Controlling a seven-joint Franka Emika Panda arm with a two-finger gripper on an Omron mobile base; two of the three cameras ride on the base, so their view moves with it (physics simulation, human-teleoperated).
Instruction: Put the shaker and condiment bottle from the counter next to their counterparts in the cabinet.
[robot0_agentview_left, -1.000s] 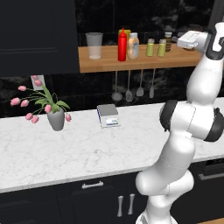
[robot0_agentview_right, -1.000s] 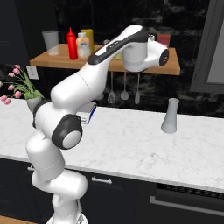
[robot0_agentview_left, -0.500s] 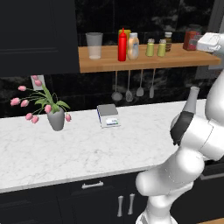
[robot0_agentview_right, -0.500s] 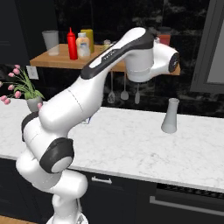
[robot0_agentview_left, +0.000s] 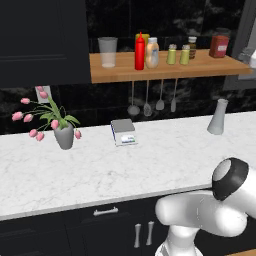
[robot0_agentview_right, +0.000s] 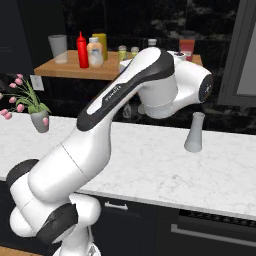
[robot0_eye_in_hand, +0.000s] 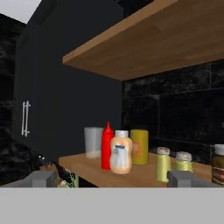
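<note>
On the wooden cabinet shelf (robot0_agentview_left: 165, 70) the red condiment bottle (robot0_agentview_left: 139, 51) stands upright, with the wider yellow bottle (robot0_eye_in_hand: 139, 146) just behind it. Two yellow-green shakers (robot0_agentview_left: 171, 54) (robot0_agentview_left: 185, 54) with grey caps stand side by side further right; I cannot tell them apart. The hand view faces the shelf from its right end, with the red bottle (robot0_eye_in_hand: 107, 146) and the shakers (robot0_eye_in_hand: 162, 164) ahead. My gripper (robot0_eye_in_hand: 113, 179) is open, apart from the shelf, with nothing between its fingertips (robot0_eye_in_hand: 43, 178). The white marble counter (robot0_agentview_left: 100, 170) lies below.
The shelf also carries a glass (robot0_agentview_left: 107, 51), a peach bottle (robot0_agentview_left: 152, 52), a dark jar (robot0_agentview_left: 192, 47) and a red jar (robot0_agentview_left: 219, 46). On the counter are a flower pot (robot0_agentview_left: 64, 136), a small scale (robot0_agentview_left: 123, 132) and a grey vase (robot0_agentview_left: 218, 116). Utensils (robot0_agentview_left: 147, 100) hang under the shelf.
The arm has swung right and away from the shelf, and the hand has moved out to the right edge of the left base view. Bottles and shakers have stayed put.
</note>
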